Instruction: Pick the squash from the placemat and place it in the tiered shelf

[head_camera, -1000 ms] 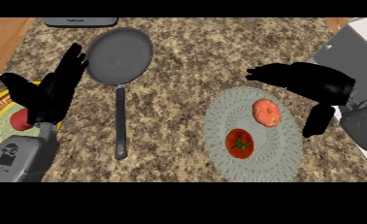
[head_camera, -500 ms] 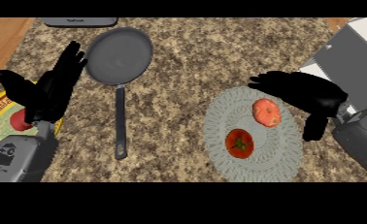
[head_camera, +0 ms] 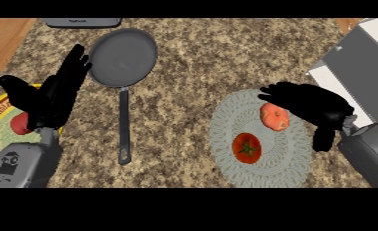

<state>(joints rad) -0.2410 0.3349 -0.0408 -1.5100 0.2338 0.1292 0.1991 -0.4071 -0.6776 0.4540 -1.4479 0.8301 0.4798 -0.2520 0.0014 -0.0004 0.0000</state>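
Observation:
A round grey woven placemat lies on the granite counter at the lower right. On it rest two things: an orange squash toward its upper right and a red tomato with a green stem near its middle. My right hand hovers just right of and above the squash, fingers relaxed and pointing left, holding nothing. The grey tiered shelf shows at the right edge. At the left edge my left hand rests open, fingers up.
A dark frying pan sits at the upper left, its handle running down toward me. A grey appliance edge shows at the top. A colourful box lies under the left hand.
My right hand has moved down and slightly toward me, closing in on the squash from the right. The left hand, squash and tomato have not moved.

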